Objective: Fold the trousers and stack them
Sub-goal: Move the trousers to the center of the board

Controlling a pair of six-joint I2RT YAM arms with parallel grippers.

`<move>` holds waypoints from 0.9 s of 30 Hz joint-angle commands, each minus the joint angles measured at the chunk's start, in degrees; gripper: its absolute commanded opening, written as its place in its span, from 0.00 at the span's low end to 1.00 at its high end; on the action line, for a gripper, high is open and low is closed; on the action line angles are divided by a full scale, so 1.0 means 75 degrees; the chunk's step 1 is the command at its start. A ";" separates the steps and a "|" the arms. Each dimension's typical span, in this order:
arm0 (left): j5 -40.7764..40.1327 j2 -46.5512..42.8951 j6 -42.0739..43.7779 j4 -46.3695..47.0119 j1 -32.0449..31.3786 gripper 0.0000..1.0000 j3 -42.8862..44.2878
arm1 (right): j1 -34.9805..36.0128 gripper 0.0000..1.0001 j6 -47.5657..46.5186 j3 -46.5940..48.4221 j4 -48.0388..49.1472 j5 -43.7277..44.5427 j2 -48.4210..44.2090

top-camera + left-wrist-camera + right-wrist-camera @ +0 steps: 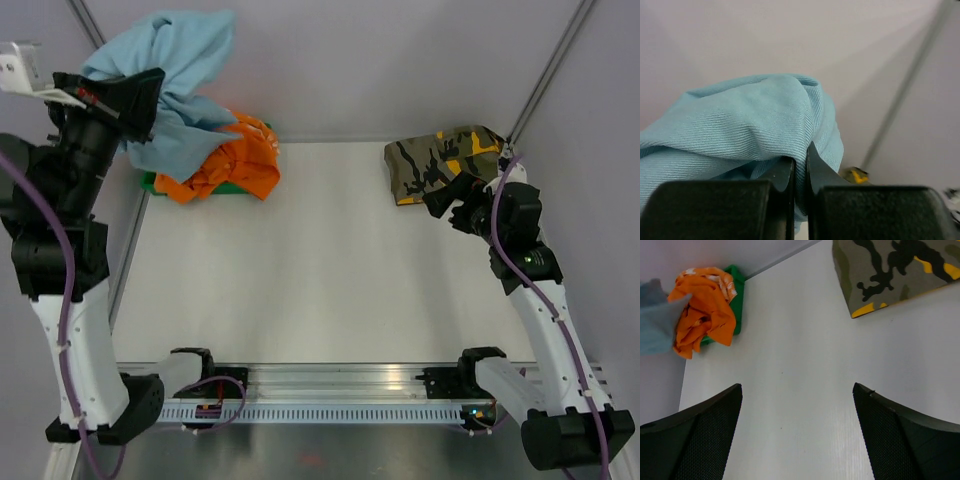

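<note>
**Left arm, trousers raised.** My left end effector (800, 167), clenched on a fold of the trousers (750, 125), holds them bunched and lifted above the tabletop (320, 290). The loose cloth drapes below and beyond its fingers, with its lower end over an orange garment (235, 160) lying in a green basket (150, 182). My right end effector (796, 390) stands spread and empty, and a camouflage garment (895, 275), apparently folded, lies ahead to its right. I judge the task barely begun: spreading, folding and stacking all remain.

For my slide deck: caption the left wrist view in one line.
Left hand shut on a bunched fold of the light blue trousers, with a pale wall behind.
</note>
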 commanded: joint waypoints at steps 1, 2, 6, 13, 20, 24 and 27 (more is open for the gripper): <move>0.2300 -0.0653 -0.1251 0.0420 -0.0525 0.02 -0.0468 | 0.0004 0.98 0.0449 0.0573 -0.1326 0.1388 -0.0262; 0.2537 -0.0819 -0.1360 0.0478 -0.0735 0.02 -0.1109 | 0.0004 0.98 0.0484 0.0632 -0.1491 0.1622 -0.0297; 0.2739 -0.1639 -0.1443 0.0444 -0.1696 0.02 -0.3009 | 0.0004 0.98 0.0496 0.0737 -0.1820 0.1940 -0.0602; -0.2156 -0.1725 -0.0659 0.0351 -0.6308 0.02 -0.5836 | 0.0004 0.98 0.0449 0.0621 -0.2044 0.3017 -0.0907; -0.6214 -0.0329 -0.1242 0.0128 -0.9901 0.02 -0.6446 | 0.0004 0.98 -0.0042 0.1429 -0.2055 0.3159 -0.0684; -0.6717 -0.0199 -0.1957 -0.0012 -0.9913 0.02 -0.7196 | -0.0007 0.98 -0.0031 0.1360 -0.2301 0.3067 -0.0895; -0.7209 -0.0199 -0.3135 -0.0700 -0.9901 0.02 -0.7677 | 0.0004 0.98 0.0121 0.0716 -0.2196 0.2458 -0.1246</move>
